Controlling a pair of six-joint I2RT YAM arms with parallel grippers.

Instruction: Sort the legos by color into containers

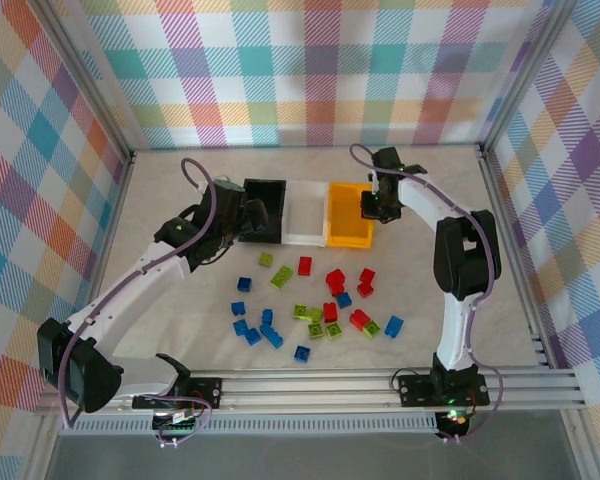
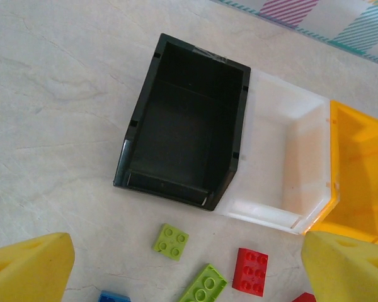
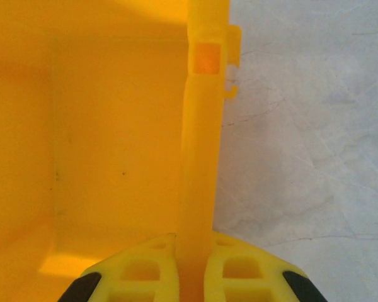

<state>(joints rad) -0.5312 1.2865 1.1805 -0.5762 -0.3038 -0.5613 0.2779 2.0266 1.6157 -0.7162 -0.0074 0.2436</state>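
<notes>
The right hand (image 1: 373, 207) is clenched on the orange bin (image 1: 346, 236), gripping its side wall. In the wrist view the thin orange wall (image 3: 198, 157) runs straight out from between the two fingers (image 3: 135, 270), which press on it from either side. The bin's inside lies to the hand's left and the bare desk (image 3: 302, 157) to its right.

The left hand (image 1: 252, 214) is released. Its yellow fingers (image 2: 28, 267) are spread wide at the two lower corners of its wrist view and hold nothing. Straight ahead of this hand sits the black bin (image 2: 186, 126). The white bin (image 2: 283, 157) is joined to it ahead and to the hand's right, and the orange bin comes next in the row, further right.

On the desk between the spread fingers, touching neither, lie three bricks: a square lime green lego (image 2: 171, 241), a longer lime green lego (image 2: 203, 286) and a red lego (image 2: 251, 271). The edge of a blue lego (image 2: 114, 296) shows close to the hand's left finger.

The other legos (image 1: 315, 305), in blue, red and lime green, are scattered loose on the desk behind both hands, toward the arm bases. They are apart from both hands.
</notes>
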